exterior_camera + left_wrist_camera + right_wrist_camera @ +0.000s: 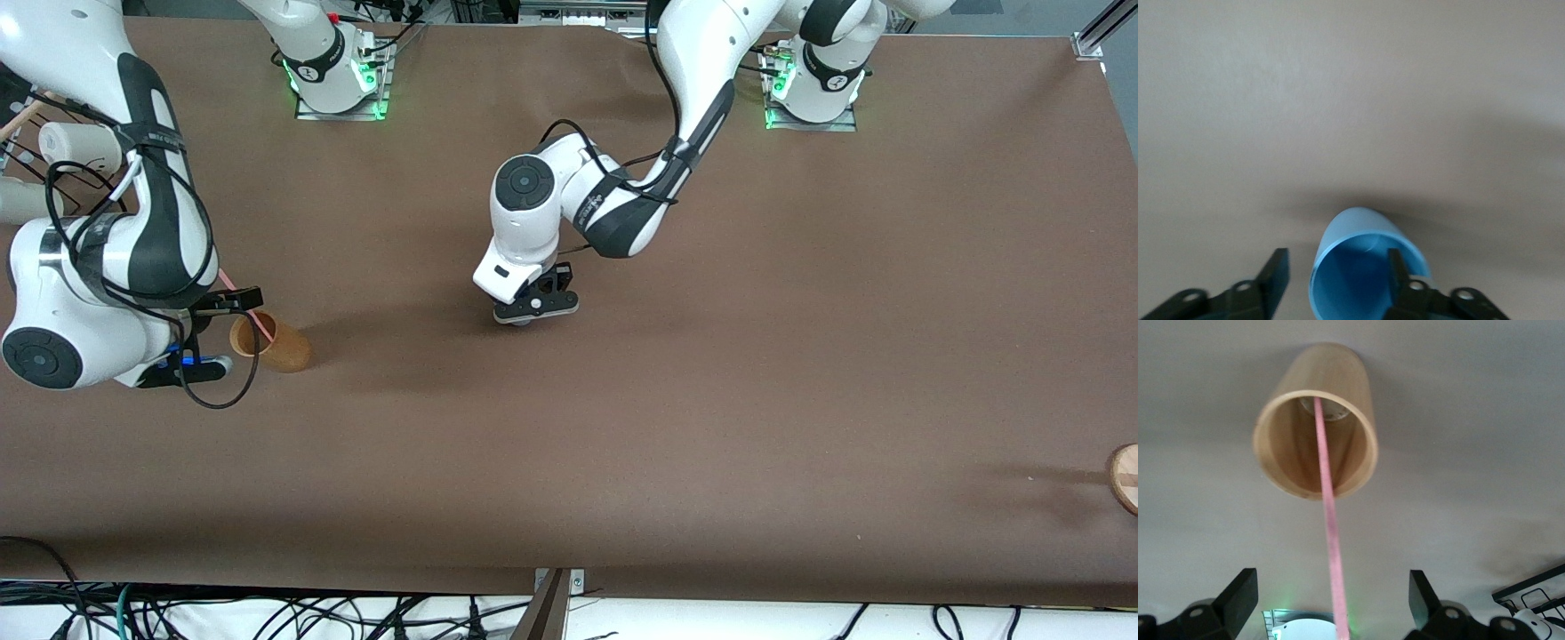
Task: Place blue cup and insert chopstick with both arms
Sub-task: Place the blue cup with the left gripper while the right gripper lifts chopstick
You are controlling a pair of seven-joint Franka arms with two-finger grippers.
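The blue cup (1361, 230) shows in the left wrist view, open end up, over the brown table. In the front view it is hidden under my left gripper (535, 307), which is near the table's middle. My left gripper (1336, 267) is open; both fingers are above the cup's rim. The pale-pink chopstick (1328, 500) leans in the tan cup (1317, 420), not in the blue one. My right gripper (1331, 587) is open, its fingers wide on either side of the chopstick's upper end (238, 298) without touching it, beside the tan cup (271, 342).
White cups (80, 147) sit on a rack at the right arm's end of the table. A round wooden piece (1125, 476) lies at the table's edge at the left arm's end. The right arm's cables (222, 391) hang close to the tan cup.
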